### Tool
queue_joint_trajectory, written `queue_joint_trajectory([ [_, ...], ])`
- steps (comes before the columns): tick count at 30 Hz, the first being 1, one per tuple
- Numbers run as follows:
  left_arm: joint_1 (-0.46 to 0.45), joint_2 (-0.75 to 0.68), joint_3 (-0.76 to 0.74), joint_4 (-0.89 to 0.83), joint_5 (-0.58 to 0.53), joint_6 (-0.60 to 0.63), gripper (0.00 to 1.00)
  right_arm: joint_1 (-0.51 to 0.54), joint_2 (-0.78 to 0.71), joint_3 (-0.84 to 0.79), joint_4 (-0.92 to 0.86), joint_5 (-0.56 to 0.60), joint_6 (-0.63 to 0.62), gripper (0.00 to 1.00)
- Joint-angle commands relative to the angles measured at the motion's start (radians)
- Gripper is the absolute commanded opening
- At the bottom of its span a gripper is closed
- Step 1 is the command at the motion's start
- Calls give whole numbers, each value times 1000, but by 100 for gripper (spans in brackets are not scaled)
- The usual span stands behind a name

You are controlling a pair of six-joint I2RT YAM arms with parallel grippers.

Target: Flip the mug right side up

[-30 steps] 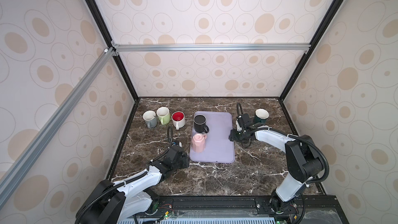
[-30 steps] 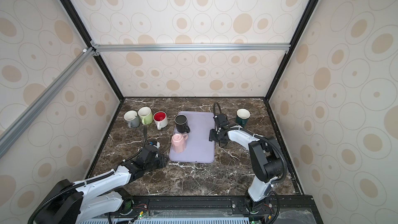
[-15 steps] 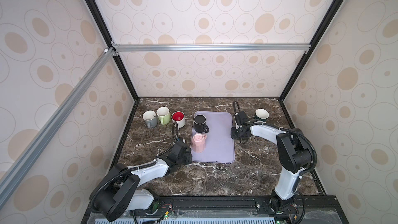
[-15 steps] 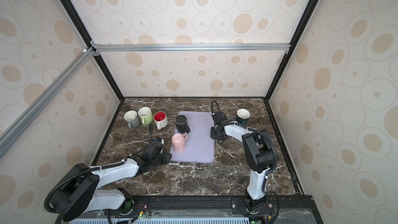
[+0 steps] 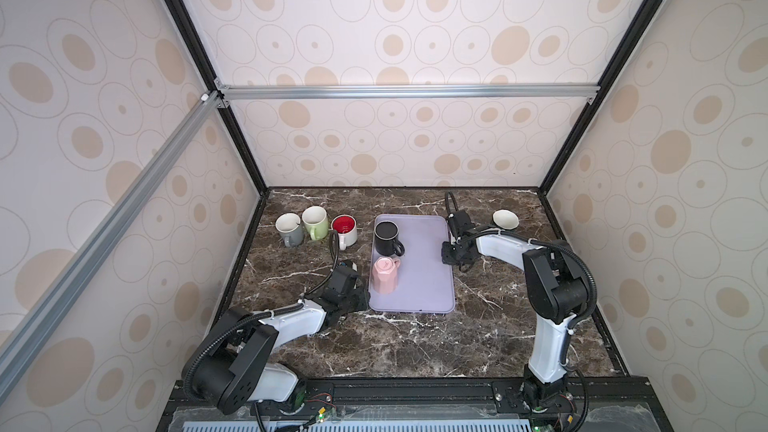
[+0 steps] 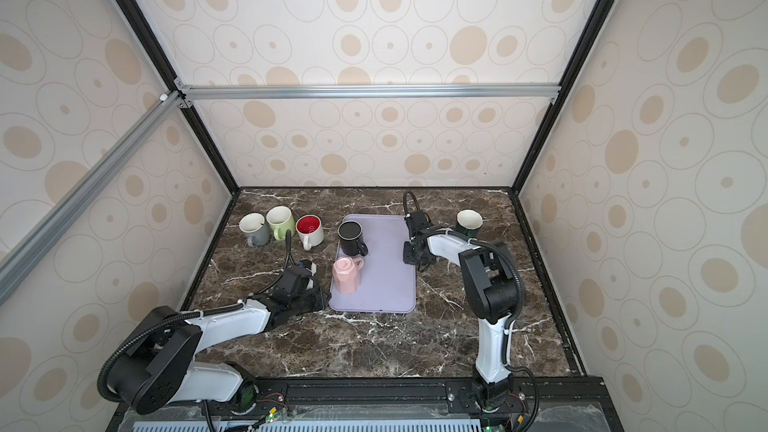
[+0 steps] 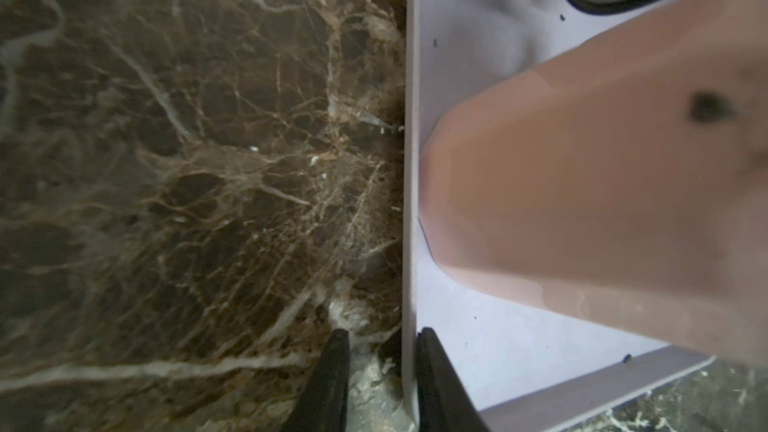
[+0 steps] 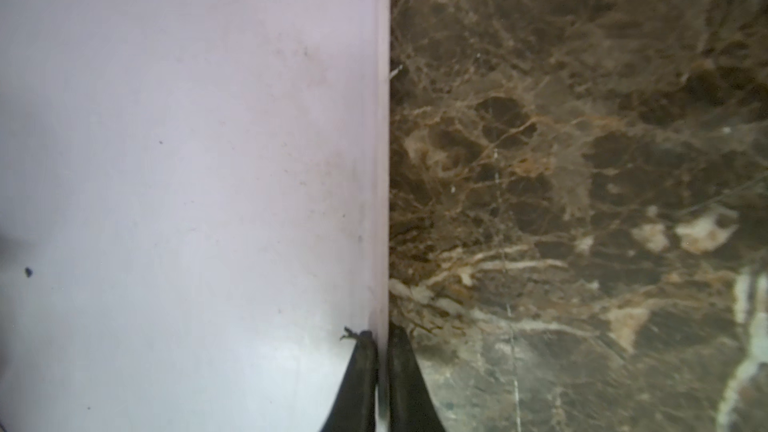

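Upside-down pink mug sits on tray, L side, just in front of black mug. L gripper jaws apart, straddling tray rim. R gripper pinched on opp. rim.

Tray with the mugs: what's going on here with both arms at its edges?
Both arms are at the lavender tray, not a mug. The right gripper is pinched shut on its right rim; the left gripper straddles the left rim near the front corner, jaws not yet closed on it. The pink mug stands upside down on the tray, untouched, next to an upright black mug.
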Motion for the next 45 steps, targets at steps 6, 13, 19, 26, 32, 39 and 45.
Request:
queue_joint_trajectory([
  [6, 43, 63, 47, -37, -67, 31, 21, -13, 17, -35, -39, 41, 10, 6],
  [13, 46, 121, 112, -40, -117, 36, 4, -14, 10, -48, -46, 18, 34, 3],
  [19, 50, 163, 165, -43, -140, 29, 0, -14, 0, -68, -34, -13, 57, 1],
  [26, 64, 217, 242, -72, -185, 51, 0, -13, -17, -121, -18, -13, 90, 0],
  [32, 99, 244, 285, -75, -202, 69, 0, -13, -58, -189, 7, -5, 114, 0],
  [39, 113, 300, 351, -73, -204, 72, 0, -12, -110, -272, 64, -45, 192, 0],
  [45, 117, 345, 415, -85, -215, 85, 0, 2, -161, -340, 114, -52, 271, 0],
])
